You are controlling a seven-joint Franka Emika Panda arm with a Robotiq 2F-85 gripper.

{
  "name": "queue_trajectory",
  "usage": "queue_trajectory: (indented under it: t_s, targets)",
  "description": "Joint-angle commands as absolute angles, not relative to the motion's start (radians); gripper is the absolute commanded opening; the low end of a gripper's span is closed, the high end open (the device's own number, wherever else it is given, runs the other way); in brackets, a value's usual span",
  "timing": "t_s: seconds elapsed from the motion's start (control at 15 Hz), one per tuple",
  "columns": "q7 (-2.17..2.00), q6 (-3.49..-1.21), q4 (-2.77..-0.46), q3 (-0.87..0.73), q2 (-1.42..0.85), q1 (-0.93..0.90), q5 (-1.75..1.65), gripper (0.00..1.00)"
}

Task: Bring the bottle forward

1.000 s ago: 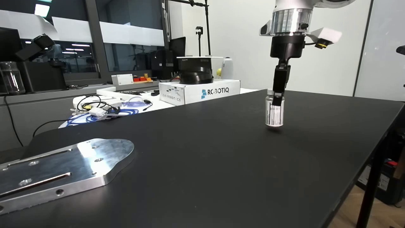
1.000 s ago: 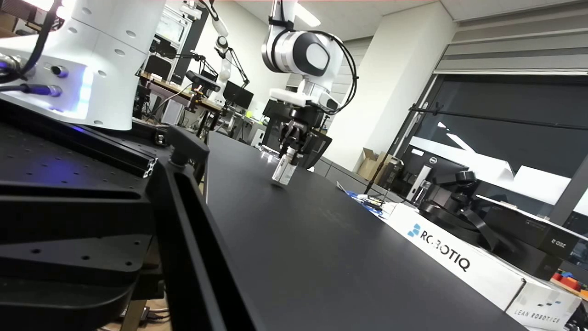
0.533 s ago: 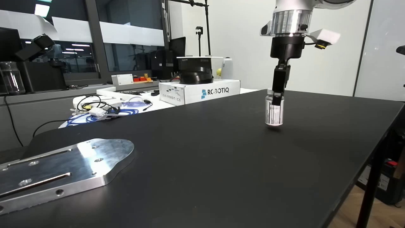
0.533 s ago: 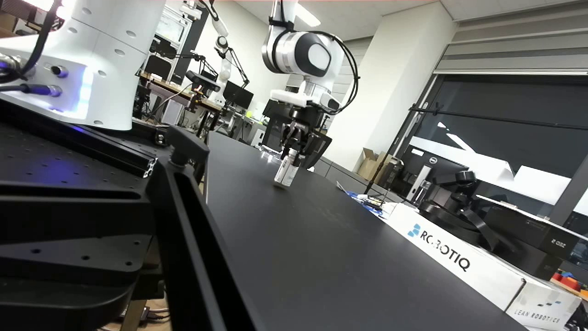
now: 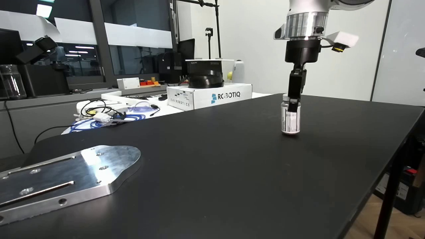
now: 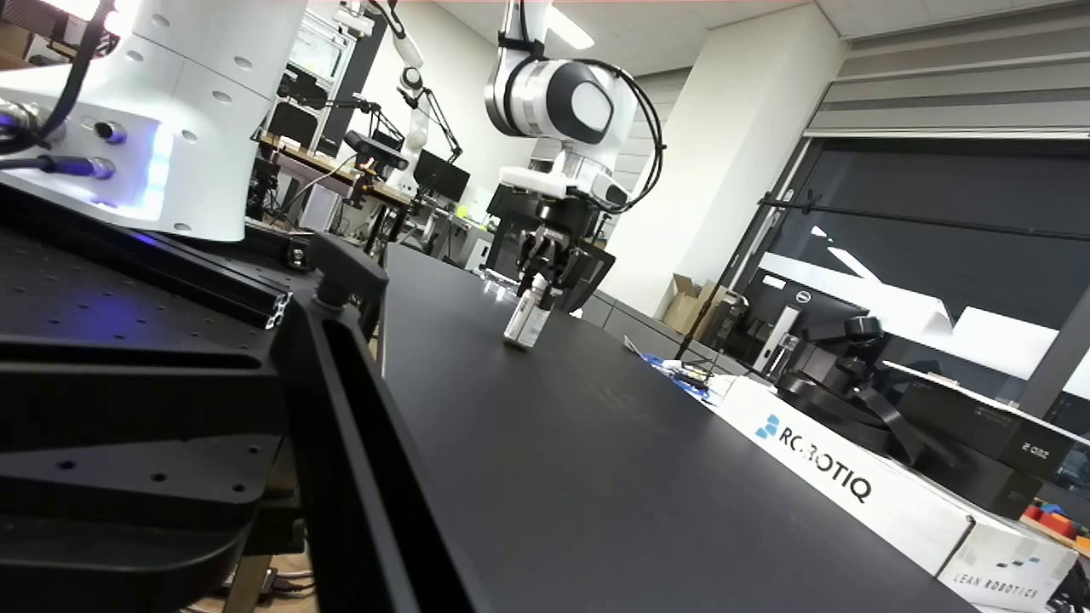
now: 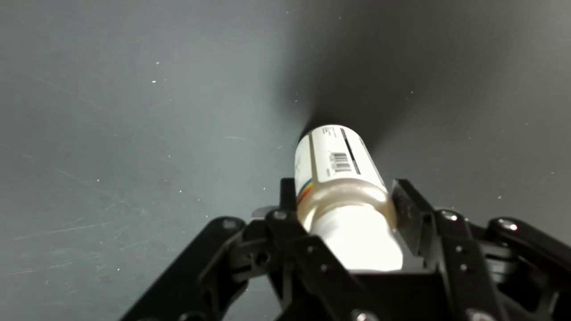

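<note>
The bottle [image 5: 290,122] is a small labelled cylinder with a white cap, upright at the far part of the black table [image 5: 212,172]. It also shows in an exterior view [image 6: 525,325] and in the wrist view [image 7: 341,154]. My gripper [image 5: 292,107] points down over it, one finger on each side at its shoulder. In the wrist view the fingers [image 7: 342,189] lie against the bottle's sides, shut on it. The bottle's base is at or just above the table surface; I cannot tell exactly. One finger hides part of its upper side.
A metal plate with slots [image 5: 73,176] lies at the near left of the table. A long white printed box [image 5: 215,94] with a black object on it stands beyond the edge, near tangled cables [image 5: 106,116]. The robot base [image 6: 170,111] shows too.
The gripper and bottle have sunk slightly and shifted a little. The small gap with shadow beneath the bottle has shrunk to almost nothing. The fingers still hold the bottle.
</note>
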State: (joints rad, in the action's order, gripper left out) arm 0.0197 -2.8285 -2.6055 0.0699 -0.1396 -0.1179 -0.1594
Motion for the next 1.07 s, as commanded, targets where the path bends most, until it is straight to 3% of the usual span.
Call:
queue_trajectory:
  t_s: [0.0,0.13,0.27,0.6,1.0]
  targets:
    - [-0.011,-2.792,-2.585,0.069,-0.147,-0.124,-0.164,0.81]
    - [0.006,-2.797,-2.585,0.079,-0.151,-0.120,-0.143,0.94]
    - [0.003,-2.816,-2.585,0.079,-0.153,-0.121,-0.147,1.00]
    - [0.020,-2.612,-2.602,0.138,0.096,-0.140,-0.054,1.00]
    - [0.036,-2.394,-2.556,0.159,0.189,-0.172,-0.011,1.00]
